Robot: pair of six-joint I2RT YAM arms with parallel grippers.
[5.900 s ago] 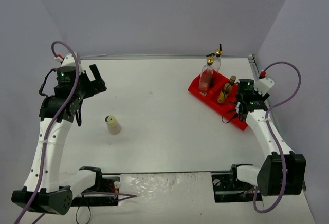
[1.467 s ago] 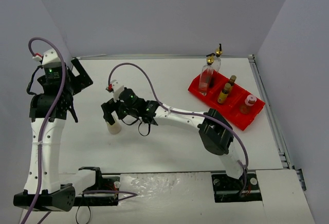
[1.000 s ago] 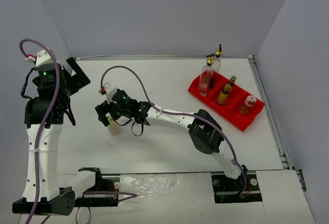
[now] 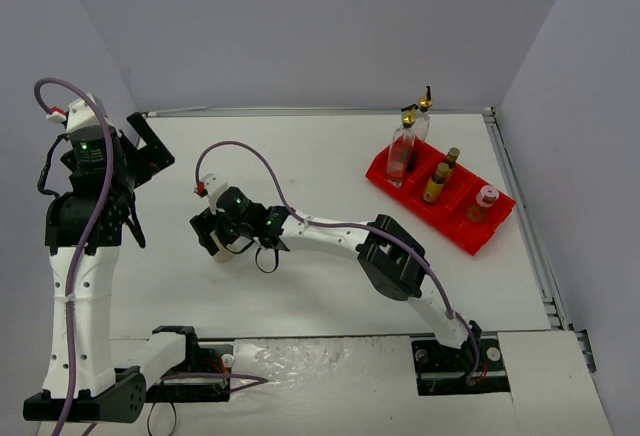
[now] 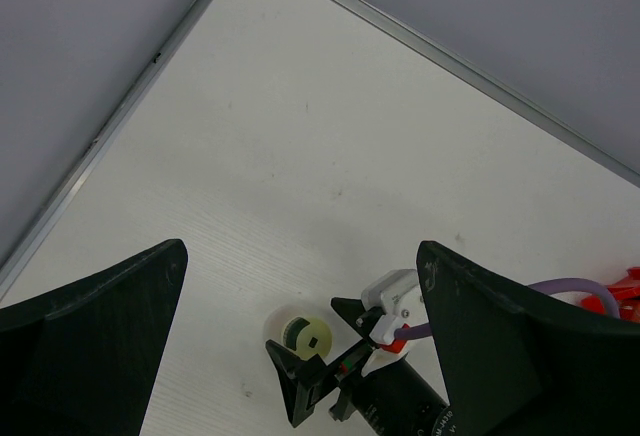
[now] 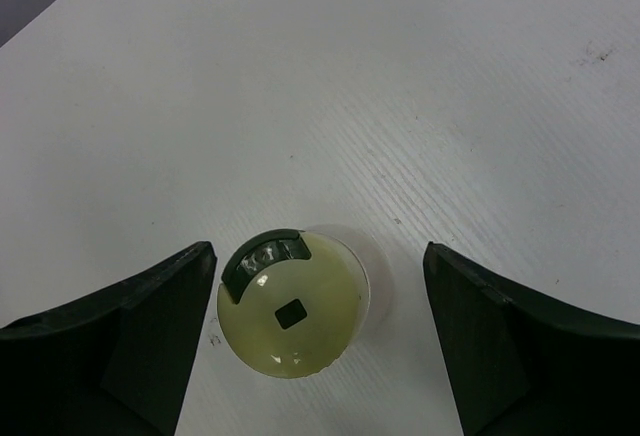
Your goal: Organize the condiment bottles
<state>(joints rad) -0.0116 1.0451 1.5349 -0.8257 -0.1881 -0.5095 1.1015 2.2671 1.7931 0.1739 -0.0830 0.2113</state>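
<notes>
A squat cream bottle (image 6: 290,316) stands upright on the white table left of centre, also visible from above in the left wrist view (image 5: 306,336). My right gripper (image 4: 216,235) reaches far left and straddles it, open, with a gap between the bottle and each finger (image 6: 130,336). My left gripper (image 5: 302,251) hangs high at the far left (image 4: 146,152), wide open and empty. The red tray (image 4: 470,233) at the back right holds two tall clear bottles (image 4: 402,151), two amber bottles (image 4: 436,183) and a pink one (image 4: 485,201).
Grey walls close the table in at the back and both sides, with a metal strip (image 4: 280,110) along the far edge. The right arm's links and purple cable (image 4: 330,226) stretch across the middle of the table.
My right gripper has come down around the cream bottle and its jaws have widened. The left arm has barely moved.
</notes>
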